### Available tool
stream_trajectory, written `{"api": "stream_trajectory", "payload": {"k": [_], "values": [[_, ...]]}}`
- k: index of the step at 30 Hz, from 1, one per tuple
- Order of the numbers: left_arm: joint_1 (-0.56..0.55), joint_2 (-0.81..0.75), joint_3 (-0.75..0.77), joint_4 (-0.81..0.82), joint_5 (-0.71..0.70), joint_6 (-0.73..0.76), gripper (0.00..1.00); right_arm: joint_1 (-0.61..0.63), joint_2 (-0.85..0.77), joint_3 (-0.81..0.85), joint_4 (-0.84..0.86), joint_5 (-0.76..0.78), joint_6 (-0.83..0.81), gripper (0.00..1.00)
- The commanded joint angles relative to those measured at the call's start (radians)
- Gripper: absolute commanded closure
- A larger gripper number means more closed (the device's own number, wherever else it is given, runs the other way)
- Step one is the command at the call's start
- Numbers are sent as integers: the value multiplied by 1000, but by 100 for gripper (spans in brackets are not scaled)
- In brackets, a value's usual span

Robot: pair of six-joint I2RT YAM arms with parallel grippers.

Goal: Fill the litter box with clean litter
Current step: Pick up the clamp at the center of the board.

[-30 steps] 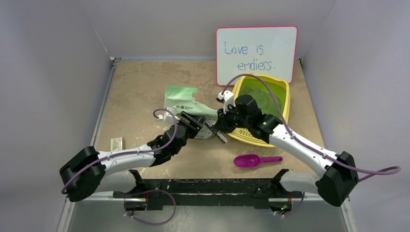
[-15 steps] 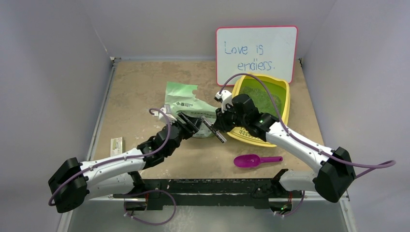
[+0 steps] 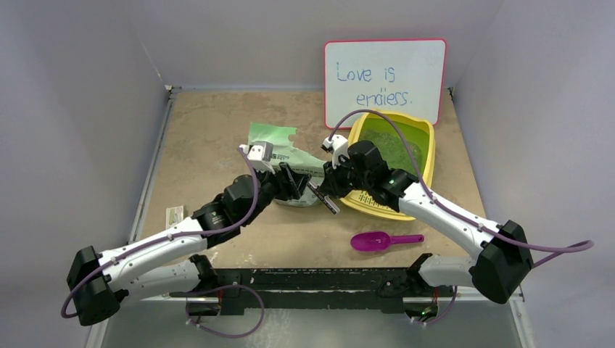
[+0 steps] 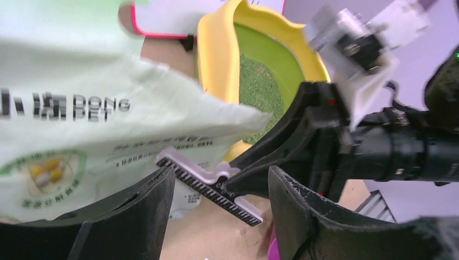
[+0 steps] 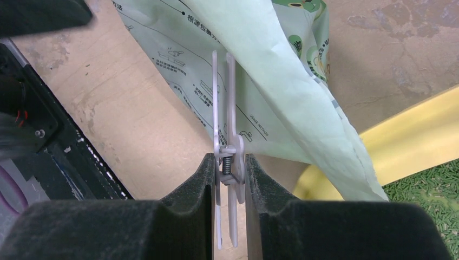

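Observation:
The yellow litter box (image 3: 429, 156) sits at the back right with clean litter (image 3: 395, 148), a green grainy layer, inside. A pale green bag (image 3: 272, 148) lies to its left, its corner reaching the box rim (image 4: 216, 54). My right gripper (image 3: 326, 185) is shut on the handles of a white-and-black bag clip (image 3: 324, 197), seen squeezed between the pads (image 5: 228, 162). The clip's arms (image 5: 227, 108) point across the bag's edge (image 5: 270, 65). My left gripper (image 3: 290, 177) is open just beside the bag (image 4: 81, 135), the clip (image 4: 205, 181) crossing between its fingers without touching them.
A magenta scoop (image 3: 377, 241) lies on the table near the front right. A red-framed whiteboard (image 3: 384, 80) stands behind the box. A small packet (image 3: 174, 216) lies at the left edge. Grey walls enclose three sides.
My left arm has risen and turned its wrist, bringing its open gripper up against the bag. The right gripper shifted slightly left early on, then held still with the clip.

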State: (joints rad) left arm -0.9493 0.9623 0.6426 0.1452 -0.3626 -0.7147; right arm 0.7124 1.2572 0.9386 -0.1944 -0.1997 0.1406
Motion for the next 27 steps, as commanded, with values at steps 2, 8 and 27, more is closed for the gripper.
{"api": "stream_trajectory", "payload": {"k": [2,8,27], "values": [[7,-20,193,-202,5,349,32,-1,-1,53,28,30,-3,100],[16,27,358,-460,34,719,28,-2,-7,50,24,31,-3,100],[162,113,403,-626,409,1524,21,-2,-19,43,23,28,-2,100]]}}
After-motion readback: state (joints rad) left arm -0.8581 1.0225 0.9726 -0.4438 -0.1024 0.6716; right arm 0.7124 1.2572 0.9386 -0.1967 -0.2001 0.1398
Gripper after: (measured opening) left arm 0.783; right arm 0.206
